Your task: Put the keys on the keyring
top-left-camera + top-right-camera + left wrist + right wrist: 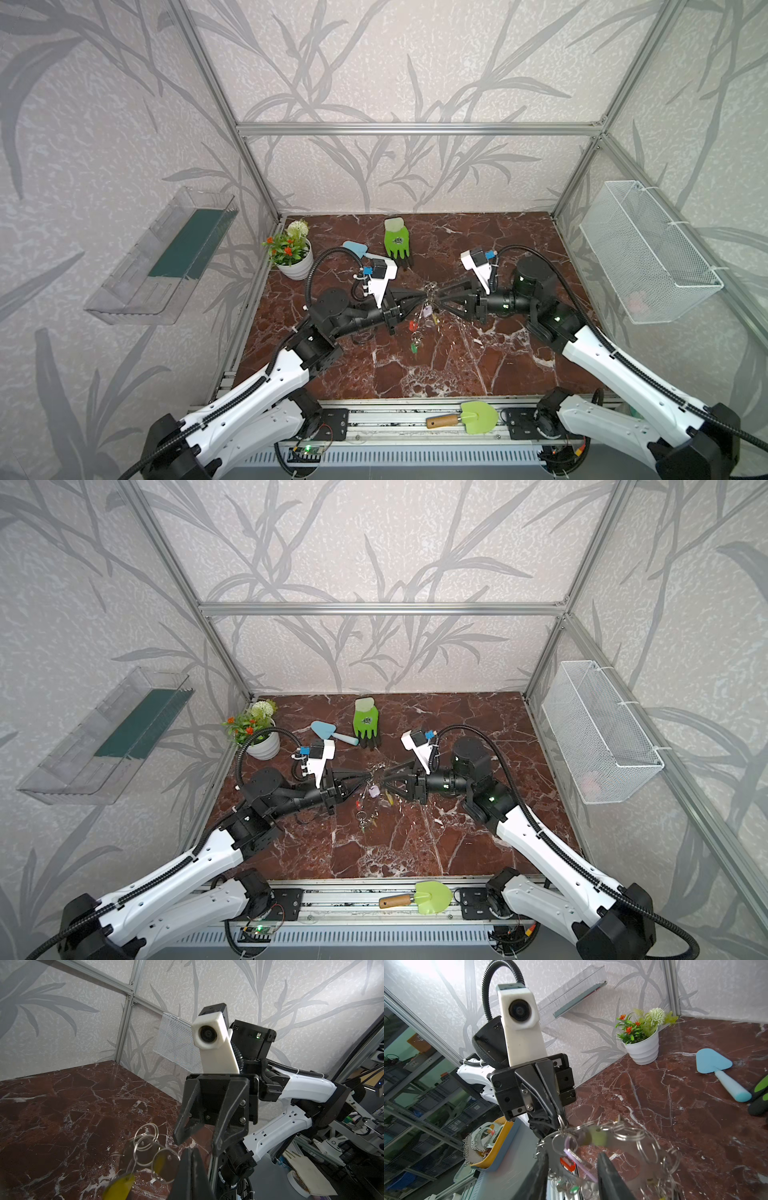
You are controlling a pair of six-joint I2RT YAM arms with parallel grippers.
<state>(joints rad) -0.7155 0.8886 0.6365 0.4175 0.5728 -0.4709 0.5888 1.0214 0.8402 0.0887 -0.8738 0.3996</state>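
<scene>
The grey keyring (431, 290) (377, 770) hangs above the middle of the marble table, between the two gripper tips. My left gripper (424, 296) (192, 1153) is shut on its rim. In the right wrist view the keyring (550, 1144) is a blurred notched disc. Keys dangle from it on split rings: lilac (427, 311) (579, 1159), red (412, 325) (568, 1163), green (414, 348) and yellow (435, 319) (120, 1186). My right gripper (441, 293) (573, 1167) faces the left one, open, its fingers either side of the lilac key without gripping it.
A white flower pot (293, 259), a blue trowel (355, 248) and a green glove (397, 243) lie at the back of the table. A green trowel (465, 417) rests on the front rail. A mesh basket (648, 253) hangs on the right wall and a clear shelf (166, 257) on the left.
</scene>
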